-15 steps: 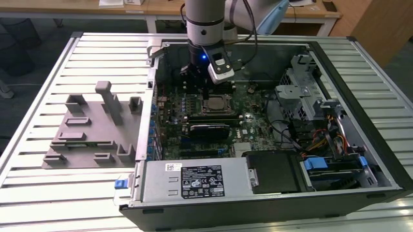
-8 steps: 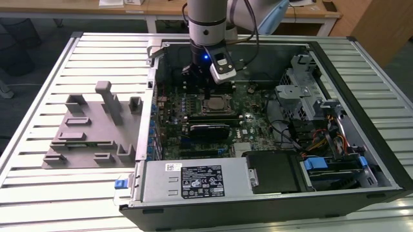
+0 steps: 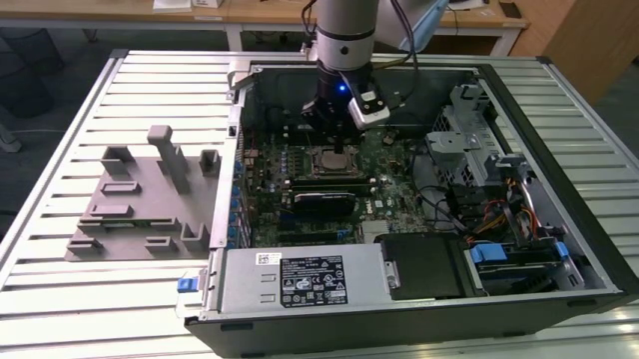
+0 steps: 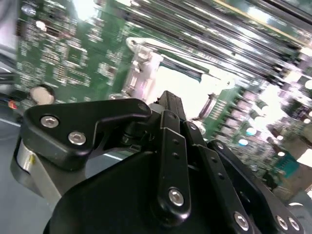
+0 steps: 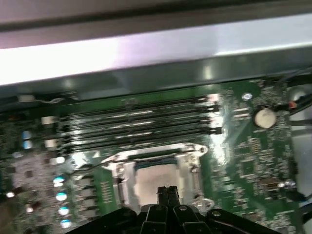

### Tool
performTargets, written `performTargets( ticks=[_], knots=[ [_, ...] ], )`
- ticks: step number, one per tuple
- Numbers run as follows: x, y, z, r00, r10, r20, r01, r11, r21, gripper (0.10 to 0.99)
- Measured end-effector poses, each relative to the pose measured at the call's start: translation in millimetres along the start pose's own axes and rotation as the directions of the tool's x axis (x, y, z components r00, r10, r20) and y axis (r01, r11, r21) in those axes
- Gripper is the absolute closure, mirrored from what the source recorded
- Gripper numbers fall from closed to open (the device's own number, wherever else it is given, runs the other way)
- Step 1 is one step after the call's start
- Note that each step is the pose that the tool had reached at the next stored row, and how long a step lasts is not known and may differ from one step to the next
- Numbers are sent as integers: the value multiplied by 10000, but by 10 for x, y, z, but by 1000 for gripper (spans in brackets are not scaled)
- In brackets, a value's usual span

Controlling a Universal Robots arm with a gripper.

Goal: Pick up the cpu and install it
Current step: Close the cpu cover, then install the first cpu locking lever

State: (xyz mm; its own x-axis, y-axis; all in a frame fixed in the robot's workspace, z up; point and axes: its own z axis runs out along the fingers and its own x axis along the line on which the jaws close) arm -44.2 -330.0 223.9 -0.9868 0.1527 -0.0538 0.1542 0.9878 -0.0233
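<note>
My gripper [image 5: 167, 191] hovered pinched shut and empty, and directly beneath its tips the cpu [image 5: 152, 176] lay flat inside the socket frame [image 5: 122, 168]: placed, by my reckoning, though whether fully seated I couldn't tell.

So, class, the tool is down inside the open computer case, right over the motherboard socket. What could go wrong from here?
1. The cpu appears to lie inside the socket frame, with the tool right above it; if it is not seated flat, a downward push could damage it.
2. The memory slots run close beside the socket frame, so a sideways drift might strike them.
3. In the exterior view, cables lie beside the board and could snag the arm.
</note>
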Motion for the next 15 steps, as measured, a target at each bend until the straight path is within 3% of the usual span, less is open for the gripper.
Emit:
performTargets(
  ticks=[3,6,15],
  knots=[
    [-38,5,-7,10000,-1,-6,1,10000,4,980],
    [-40,4,-76,10000,0,-7,0,10000,-17,980],
    [-7,-1,-78,10000,3,-12,-3,10000,-51,980]
  ],
)
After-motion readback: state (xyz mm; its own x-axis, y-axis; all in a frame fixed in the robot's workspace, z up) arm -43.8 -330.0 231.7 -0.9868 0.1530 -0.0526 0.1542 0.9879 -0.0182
